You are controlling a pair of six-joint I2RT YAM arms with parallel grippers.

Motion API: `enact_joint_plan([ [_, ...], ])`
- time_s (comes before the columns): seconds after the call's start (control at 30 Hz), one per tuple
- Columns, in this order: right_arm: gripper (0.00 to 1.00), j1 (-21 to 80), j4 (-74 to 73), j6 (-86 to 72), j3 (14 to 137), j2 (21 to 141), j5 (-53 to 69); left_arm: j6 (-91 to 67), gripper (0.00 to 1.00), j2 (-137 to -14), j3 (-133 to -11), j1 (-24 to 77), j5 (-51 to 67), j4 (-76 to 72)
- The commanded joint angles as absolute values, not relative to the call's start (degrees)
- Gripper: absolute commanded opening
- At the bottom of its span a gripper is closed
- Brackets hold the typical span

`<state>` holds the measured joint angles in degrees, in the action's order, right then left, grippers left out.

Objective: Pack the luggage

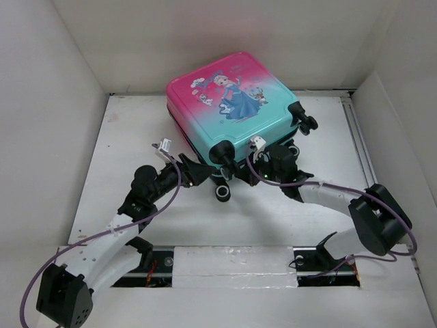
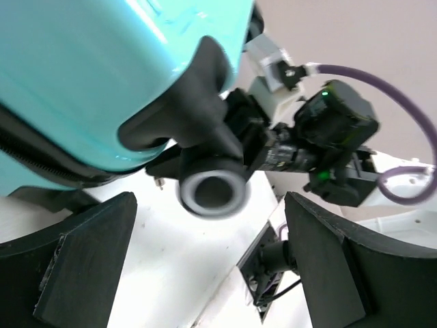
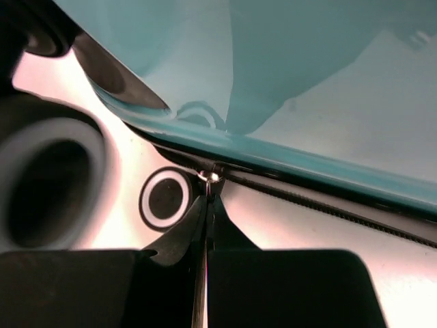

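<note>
The luggage (image 1: 232,102) lies flat and closed at the back middle of the table, princess print up, its wheeled end towards me. My left gripper (image 1: 198,171) is open at its near left corner; in the left wrist view its fingers (image 2: 82,260) stand wide apart below a black-and-white wheel (image 2: 213,193) and the turquoise shell (image 2: 102,68), holding nothing. My right gripper (image 1: 263,171) is at the near edge of the case. In the right wrist view it (image 3: 208,205) is shut on the metal zipper pull (image 3: 210,178) at the black zipper track (image 3: 328,208).
A lower corner wheel (image 1: 223,193) of the case sticks out between the two grippers. More wheels stick out at the right corner of the case (image 1: 307,123). White walls close in the table (image 1: 136,205) on three sides. A slot with a rail (image 1: 232,263) runs along the near edge.
</note>
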<state>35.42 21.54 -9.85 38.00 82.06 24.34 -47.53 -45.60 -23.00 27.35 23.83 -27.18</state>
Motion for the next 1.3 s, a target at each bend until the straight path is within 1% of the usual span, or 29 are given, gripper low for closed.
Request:
enact_joint_plan([
  [0.0, 0.0, 35.16, 26.28, -11.16, 38.06, 79.19, 22.68, -48.25, 0.86, -45.51, -24.25, 27.51, 26.36, -32.08],
  [0.07, 0.0, 35.16, 26.28, -11.16, 38.06, 78.57, 22.15, -47.56, 0.87, -48.24, -26.53, 28.03, 27.85, -32.08],
  [0.13, 0.0, 35.16, 26.28, -11.16, 37.44, 77.87, 22.15, -46.59, 0.87, -52.11, -28.12, 31.71, 26.38, -32.08],
  [0.2, 0.0, 35.68, 26.28, -11.16, 36.74, 77.17, 21.54, -43.88, 0.87, -54.57, -31.7, 35.4, 21.74, -29.37],
  [0.23, 0.0, 35.68, 26.28, -11.16, 36.13, 76.47, 21.53, -43.16, 0.87, -56.76, -32.86, 38.81, 19.71, -27.88],
  [0.3, 0.0, 35.68, 26.28, -11.16, 35.6, 75.67, 21.53, -43.15, 0.87, -58.09, -34.36, 40.51, 16.36, -25.93],
  [0.33, 0.0, 35.68, 26.28, -11.16, 35.6, 75.06, 21.53, -43.15, 0.84, -58.62, -34.37, 40.52, 16.35, -25.93],
  [0.4, 0.0, 35.68, 26.28, -11.16, 35.6, 75.06, 21.53, -43.77, 0.82, -58.62, -34.37, 40.52, 14.68, -25.93],
  [0.43, 0.0, 35.68, 26.28, -11.16, 35.6, 75.06, 21.53, -43.77, 0.82, -59.15, -34.37, 40.52, 14.68, -25.93],
  [0.5, 0.0, 35.68, 26.28, -11.68, 35.07, 75.06, 21.53, -43.77, 0.76, -60.46, -34.89, 40.52, 14.68, -27.5],
  [0.6, 0.0, 36.21, 27.6, -12.83, 33.76, 74.54, 21.53, -43.77, 0.73, -63.89, -36.91, 40.52, 16.16, -28.81],
  [0.67, 0.0, 36.91, 29.7, -14.15, 32.18, 74.01, 19.97, -44.56, 0.58, -65.47, -36.91, 40.52, 17.74, -30.66],
  [0.73, 0.0, 38.66, 31.8, -17.03, 30.33, 73.48, 18.38, -45.53, 0.5, -67.93, -36.91, 40.52, 18.54, -33.82],
  [0.77, 0.0, 39.54, 34.86, -18.09, 29.19, 73.48, 17.33, -46.4, 0.38, -68.72, -36.91, 40.52, 19.59, -34.79],
  [0.8, 0.0, 41.81, 36.37, -19.24, 27.09, 73.48, 14.7, -47.02, 0.33, -70.21, -36.91, 40.52, 19.6, -35.67],
  [0.87, 0.0, 44.11, 40.84, -22.39, 25.58, 74.17, 11.79, -47.54, 0.27, -71.54, -36.91, 40.52, 20.3, -37.87],
  [0.9, 0.0, 46.56, 42.61, -23.54, 24.97, 74.18, 8.82, -48.24, 0.2, -72.06, -37.44, 40.52, 20.82, -38.58],
  [0.97, 0.0, 49.03, 46.65, -26.52, 23.21, 75.84, 5.99, -48.77, 0.15, -73.12, -37.97, 41.04, 21.44, -40.07],
  [1.0, 0.0, 50.35, 50.32, -27.41, 23.2, 76.37, 4.5, -48.78, 0.15, -73.73, -38.66, 41.65, 21.45, -40.69],
  [1.07, 0.0, 54.3, 53.42, -28.56, 22.59, 77.69, -0.33, -48.78, 0.11, -73.74, -39.46, 42.36, 20.74, -41.22],
  [1.13, 0.0, 57.55, 56.76, -29.79, 22.59, 78.48, -5.24, -48.78, 0.11, -74.44, -40.78, 42.98, 20.21, -41.74],
  [1.23, 0.0, 60.37, 62.38, -30.41, 23.11, 79.72, -8.43, -50.1, 0.08, -76.03, -40.78, 43.59, 20.21, -43.85],
  [1.27, 0.0, 62.56, 63.36, -30.41, 23.12, 80.5, -11.92, -50.79, 0.07, -76.81, -41.3, 43.59, 20.21, -44.47],
])
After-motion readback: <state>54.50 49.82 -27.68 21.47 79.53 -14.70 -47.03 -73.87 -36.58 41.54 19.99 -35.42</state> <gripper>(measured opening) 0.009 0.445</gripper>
